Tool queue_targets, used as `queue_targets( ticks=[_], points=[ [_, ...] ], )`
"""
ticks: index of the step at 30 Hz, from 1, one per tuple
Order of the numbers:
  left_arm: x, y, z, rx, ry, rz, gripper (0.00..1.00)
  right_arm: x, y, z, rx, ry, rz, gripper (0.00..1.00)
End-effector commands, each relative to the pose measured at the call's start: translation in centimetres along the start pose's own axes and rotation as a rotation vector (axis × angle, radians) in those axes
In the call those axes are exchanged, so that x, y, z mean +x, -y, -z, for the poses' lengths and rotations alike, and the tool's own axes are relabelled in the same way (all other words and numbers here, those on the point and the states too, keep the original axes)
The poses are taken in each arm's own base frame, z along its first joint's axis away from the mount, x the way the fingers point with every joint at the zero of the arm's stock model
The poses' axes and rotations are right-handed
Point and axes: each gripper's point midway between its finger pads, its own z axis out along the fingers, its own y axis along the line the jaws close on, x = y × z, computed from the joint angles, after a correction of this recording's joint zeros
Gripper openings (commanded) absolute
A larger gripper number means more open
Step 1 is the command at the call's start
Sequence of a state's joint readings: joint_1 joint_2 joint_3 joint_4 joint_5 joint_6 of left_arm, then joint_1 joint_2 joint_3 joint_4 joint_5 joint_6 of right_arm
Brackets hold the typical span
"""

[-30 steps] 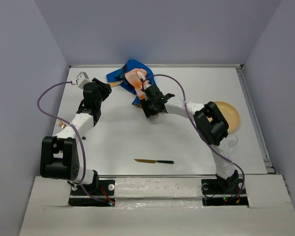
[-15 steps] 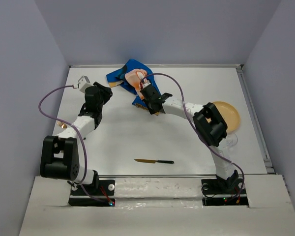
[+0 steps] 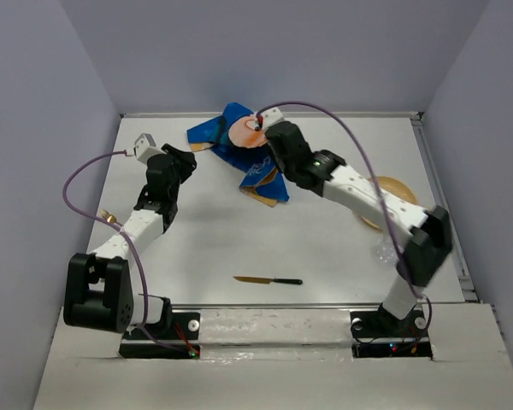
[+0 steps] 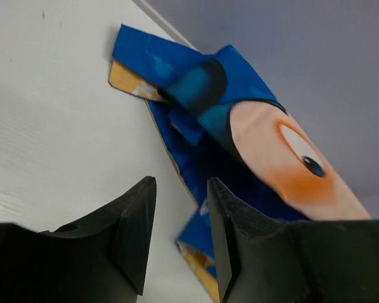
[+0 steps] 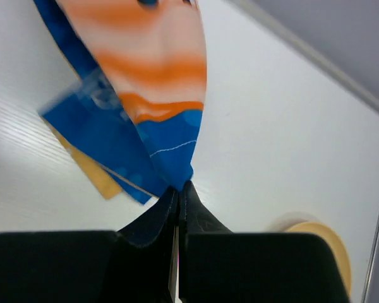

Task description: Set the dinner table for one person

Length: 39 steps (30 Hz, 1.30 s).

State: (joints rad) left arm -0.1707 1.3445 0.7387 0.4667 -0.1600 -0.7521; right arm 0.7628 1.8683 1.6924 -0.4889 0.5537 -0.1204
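Note:
The blue Mickey Mouse placemat [image 3: 258,166] is crumpled at the back middle of the white dinner table [image 3: 325,248]. My right gripper [image 3: 263,130] is shut on its blue edge [image 5: 177,165] and holds that part off the table. The cloth hangs past the fingertips [image 5: 179,187]. My left gripper [image 3: 185,157] stands open just left of the placemat [image 4: 240,126]. Nothing is between its fingers [image 4: 139,214], and the gap [image 4: 180,184] looks onto the cloth's lower corner. A knife [image 3: 268,280] lies near the front middle.
A tan plate [image 3: 400,198] sits at the right, partly under my right arm, and shows in the right wrist view [image 5: 325,243]. A clear glass-like thing [image 3: 386,251] is in front of it. A small golden utensil [image 3: 109,219] lies at the left edge. Grey walls close the back and sides.
My right gripper closed on the placemat's edge and lifted it toward the back while its elbow swung right, covering more of the plate. The left arm hardly moved.

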Motion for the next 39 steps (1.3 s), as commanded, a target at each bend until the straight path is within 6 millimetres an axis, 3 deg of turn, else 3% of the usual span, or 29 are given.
queue_targets(
  ticks=[1, 3, 4, 6, 7, 9, 13, 16, 19, 20, 21, 28, 33, 39],
  points=[
    [-2.5, 1.3, 1.9, 0.039, 0.080, -0.001, 0.49, 2.5, 1.0, 9.7, -0.084, 0.038, -0.034, 0.00],
    [-1.7, 0.3, 2.4, 0.018, 0.068, -0.011, 0.50, 8.3, 1.2, 10.2, -0.026, -0.068, -0.128, 0.00],
    [-1.2, -0.3, 2.4, 0.006, 0.061, -0.021, 0.50, 13.3, 2.5, 10.7, 0.059, -0.134, -0.128, 0.00],
    [0.0, -1.5, 2.4, -0.022, 0.034, -0.026, 0.53, 17.2, 2.5, 11.3, 0.082, -0.183, -0.213, 0.00],
    [0.8, -1.3, 2.3, -0.010, 0.009, -0.011, 0.54, 18.2, 2.3, 11.7, 0.058, -0.201, -0.204, 0.00],
    [2.7, -1.1, 2.1, 0.003, -0.041, -0.018, 0.56, 17.0, 2.0, 12.4, 0.019, -0.188, -0.253, 0.00],
    [8.0, 0.4, 3.0, 0.044, -0.162, -0.077, 0.57, 15.4, 1.4, 11.3, 0.009, -0.162, -0.234, 0.00],
    [11.4, -0.7, 2.9, 0.040, -0.239, -0.019, 0.42, 15.0, 0.9, 10.5, 0.017, -0.168, -0.223, 0.00],
    [13.2, 0.5, 2.7, 0.074, -0.271, 0.031, 0.40, 14.5, 0.8, 9.6, 0.007, -0.150, -0.256, 0.00],
    [14.8, 0.4, 2.5, 0.062, -0.309, 0.031, 0.41, 14.3, 0.5, 9.5, -0.011, -0.146, -0.261, 0.00],
    [14.8, 1.7, 2.2, 0.089, -0.315, 0.101, 0.41, 13.9, 0.8, 9.2, -0.004, -0.133, -0.276, 0.00],
    [16.4, 4.4, -0.1, 0.094, -0.325, 0.299, 0.47, 13.2, 0.7, 8.6, -0.029, -0.120, -0.269, 0.00],
    [18.2, 4.9, -1.6, 0.072, -0.351, 0.385, 0.53, 13.0, 0.1, 8.7, -0.067, -0.114, -0.275, 0.00],
    [18.1, 5.2, -2.9, 0.065, -0.323, 0.401, 0.52, 13.1, -0.4, 8.7, -0.099, -0.107, -0.278, 0.00]
  ],
)
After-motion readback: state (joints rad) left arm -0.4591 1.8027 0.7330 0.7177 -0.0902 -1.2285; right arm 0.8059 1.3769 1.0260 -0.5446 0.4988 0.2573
